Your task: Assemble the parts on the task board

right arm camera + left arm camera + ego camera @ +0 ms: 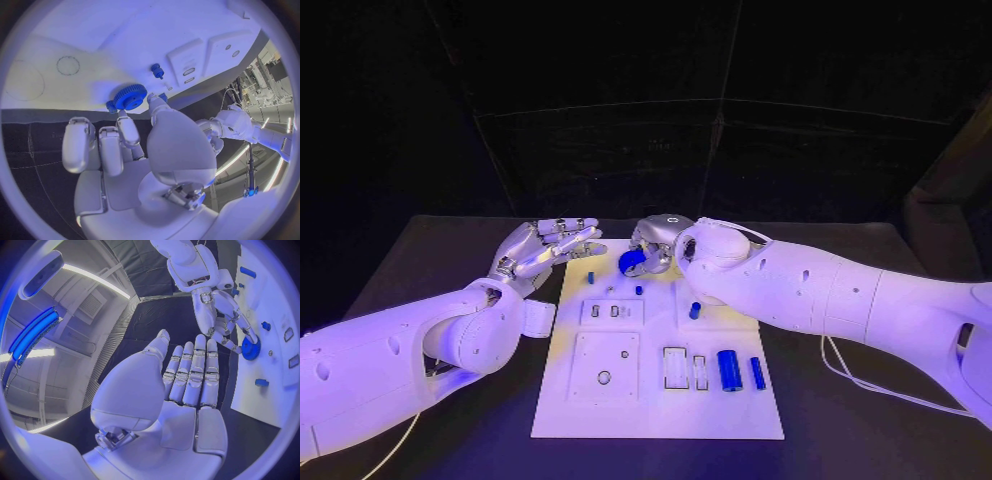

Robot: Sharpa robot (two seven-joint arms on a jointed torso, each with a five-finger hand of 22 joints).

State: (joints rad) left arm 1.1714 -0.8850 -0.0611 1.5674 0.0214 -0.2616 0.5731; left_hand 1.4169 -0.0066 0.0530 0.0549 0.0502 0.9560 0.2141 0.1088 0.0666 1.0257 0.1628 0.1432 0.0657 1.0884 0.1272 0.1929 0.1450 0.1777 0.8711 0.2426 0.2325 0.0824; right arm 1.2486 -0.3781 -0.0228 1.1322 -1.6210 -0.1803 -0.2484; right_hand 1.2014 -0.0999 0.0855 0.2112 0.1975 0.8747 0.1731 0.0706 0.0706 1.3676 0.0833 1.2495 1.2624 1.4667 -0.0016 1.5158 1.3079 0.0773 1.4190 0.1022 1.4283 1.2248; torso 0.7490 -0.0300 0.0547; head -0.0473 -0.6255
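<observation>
Lying nearest on the white board (574, 415), at about 5 o'clock from its middle, are a thick blue cylinder (728, 370) and a thinner blue pin (757, 372), side by side. Farther in, a short blue peg (694, 311) stands at about 1 o'clock. At the board's far edge, near 12 o'clock, the right hand (661, 240) pinches a blue gear (130, 96) between thumb and fingers (128, 131); the gear sits at the board's rim. The left hand (548, 248) hovers over the dark tabletop (430, 250) just beside the far corner at 11 o'clock, fingers (195, 371) straight, side by side and close together, holding nothing.
</observation>
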